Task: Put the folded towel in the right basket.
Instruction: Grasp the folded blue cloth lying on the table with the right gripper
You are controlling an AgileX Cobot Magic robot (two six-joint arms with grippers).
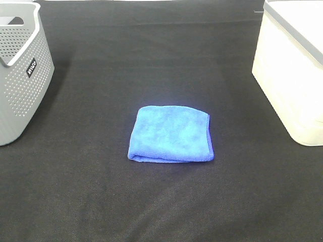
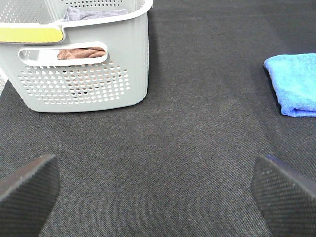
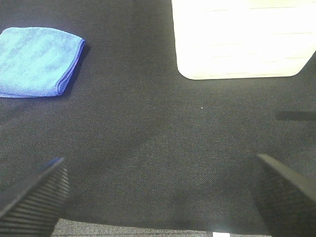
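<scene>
A folded blue towel [image 1: 170,134] lies flat on the black cloth in the middle of the table. It also shows in the left wrist view [image 2: 294,84] and the right wrist view [image 3: 38,61]. The right basket [image 1: 292,70] is cream white, at the right edge; its wall shows in the right wrist view [image 3: 242,44]. Neither arm shows in the exterior high view. My left gripper [image 2: 158,195] is open and empty, well away from the towel. My right gripper [image 3: 160,197] is open and empty, near the table's front edge.
A grey perforated basket [image 1: 20,75] stands at the left edge; in the left wrist view [image 2: 84,69] it holds grey and brown cloths. The black cloth [image 1: 161,201] covers the table.
</scene>
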